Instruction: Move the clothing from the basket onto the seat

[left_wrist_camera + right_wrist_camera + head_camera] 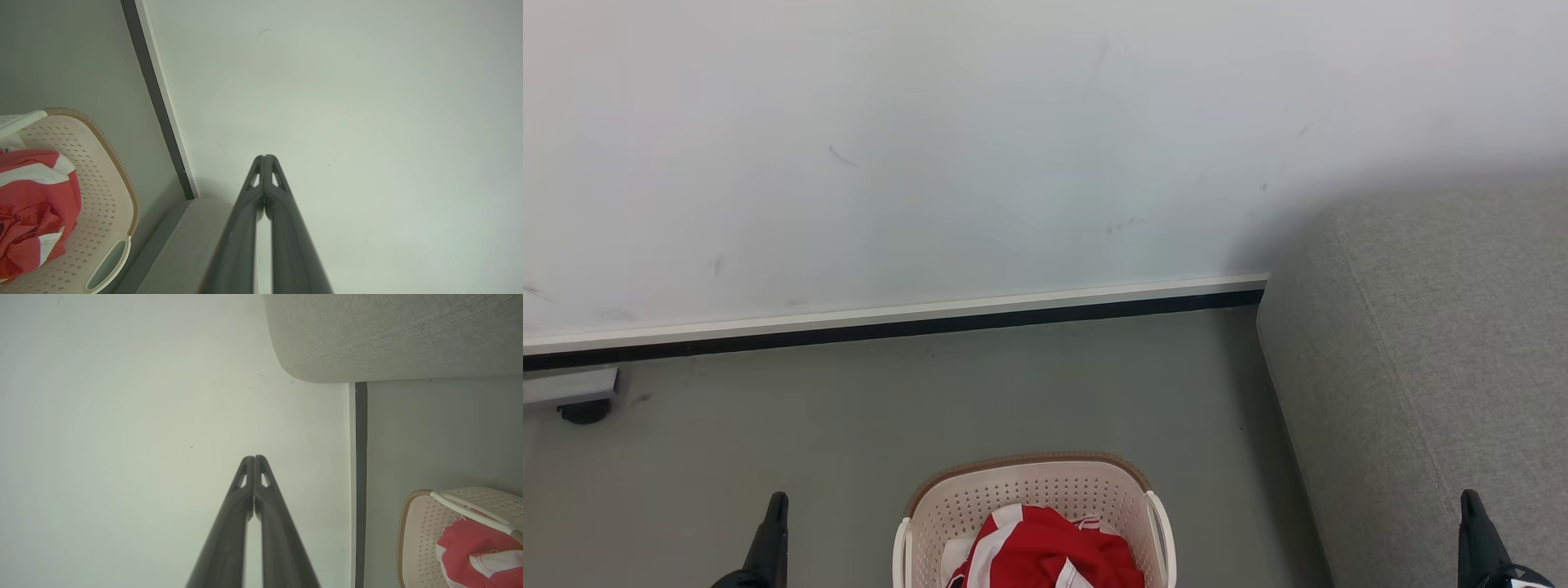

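Left gripper (pixel 778 506), right gripper (pixel 1470 506): I see tips only, rest below bottom edge. Between them, basket (pixel 1029 490) near half cut off, its floor hidden under clothing (pixel 1045 551). Can't make out number on clothing. Seat (pixel 1437 343) by right gripper runs off right edge. Dark lump (pixel 584 411) far left of left gripper: can't identify.

We see our left hand (pixel 264 160), its two dark fingers pressed together at the tips, against the pale wall (pixel 367 102). At the left, a red and white jersey (pixel 36 192) lies bunched in the cream perforated basket (pixel 102 175), near the grey seat (pixel 184 249).
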Robot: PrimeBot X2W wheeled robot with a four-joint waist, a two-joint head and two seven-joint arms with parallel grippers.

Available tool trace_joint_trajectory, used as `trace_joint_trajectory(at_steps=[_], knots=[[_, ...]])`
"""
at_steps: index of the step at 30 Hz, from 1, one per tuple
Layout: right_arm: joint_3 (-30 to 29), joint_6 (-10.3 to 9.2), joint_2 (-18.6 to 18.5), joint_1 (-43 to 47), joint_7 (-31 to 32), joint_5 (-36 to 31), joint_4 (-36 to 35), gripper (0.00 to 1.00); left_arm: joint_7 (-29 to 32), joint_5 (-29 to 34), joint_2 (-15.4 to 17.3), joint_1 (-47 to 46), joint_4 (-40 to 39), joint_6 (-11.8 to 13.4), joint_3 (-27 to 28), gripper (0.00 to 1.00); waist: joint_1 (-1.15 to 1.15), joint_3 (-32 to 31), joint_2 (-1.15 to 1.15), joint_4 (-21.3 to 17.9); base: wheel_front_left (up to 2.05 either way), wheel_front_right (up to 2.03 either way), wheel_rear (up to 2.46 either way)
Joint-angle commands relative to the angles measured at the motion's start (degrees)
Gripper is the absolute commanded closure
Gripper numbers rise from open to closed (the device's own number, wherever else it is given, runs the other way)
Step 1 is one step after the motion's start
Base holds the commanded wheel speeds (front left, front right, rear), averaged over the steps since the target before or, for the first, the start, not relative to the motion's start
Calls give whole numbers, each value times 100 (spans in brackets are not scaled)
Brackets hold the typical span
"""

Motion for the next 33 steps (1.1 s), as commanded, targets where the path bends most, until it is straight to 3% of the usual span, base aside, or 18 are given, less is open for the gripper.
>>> trace_joint_trajectory(at_steps=[1, 19, 20, 33], knots=[[1, 5, 12, -11, 2, -21, 12, 100, 4, -11, 11, -41, 13, -16, 25, 100, 0, 0, 0, 0, 0, 0, 0], [1, 5, 12, -11, 2, -21, 13, 100, 4, -11, 11, -41, 13, -16, 25, 100, 0, 0, 0, 0, 0, 0, 0], [2, 0, 1, 1, -1, 0, 11, 0, -1, 0, -1, 3, 9, 0, -4, 0, 0, 0, 0, 0, 0, 0, 0], [249, 0, 28, 86, -248, -31, 209, 0, -275, 147, -26, 253, 159, 22, -123, 0, 0, -55, 0, -3, 0, 0, 0]])
